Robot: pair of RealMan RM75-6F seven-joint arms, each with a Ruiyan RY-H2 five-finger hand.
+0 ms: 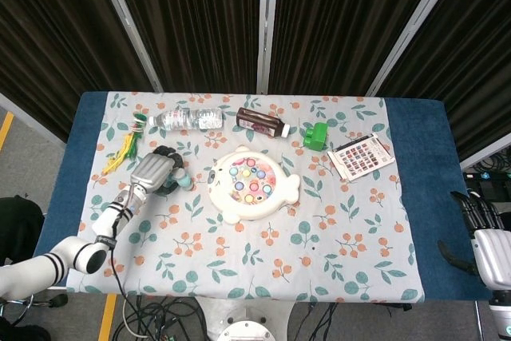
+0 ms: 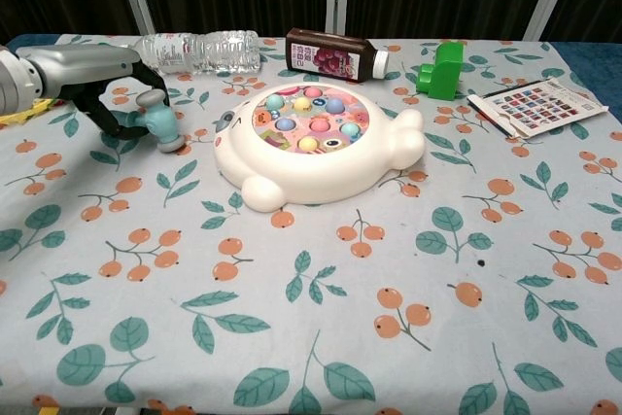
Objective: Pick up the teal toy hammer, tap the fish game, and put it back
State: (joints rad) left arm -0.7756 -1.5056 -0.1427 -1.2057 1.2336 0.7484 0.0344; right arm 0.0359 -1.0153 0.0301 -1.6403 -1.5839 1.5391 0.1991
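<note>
Our left hand (image 2: 92,80) is curled around the handle of the small teal plastic toy hammer (image 2: 158,124), its dark fingers (image 2: 102,119) wrapped about the grip so that the rounded head sticks out toward the game. In the chest view the hammer head sits low over the floral cloth of the bench (image 2: 389,269), just beside the white fish-shaped game (image 2: 316,148) but apart from it; whether it touches the cloth we cannot tell. Our right hand (image 1: 487,241) hangs off the bench's right edge, holding nothing, fingers loosely spread.

Around us, along the far side, lie a clear plastic water bottle (image 2: 199,49) on its side, a brown bottle with a purple label (image 2: 335,53) also on its side, and a green toy block (image 2: 442,70). A printed card of coloured squares (image 2: 539,104) rests near the right edge, and a bundle of yellow and green strips (image 1: 128,149) lies at the far left. Nothing stands between hammer and game.

The game's round top carries pastel round knobs in pink, blue, yellow and green on a pink disc.
</note>
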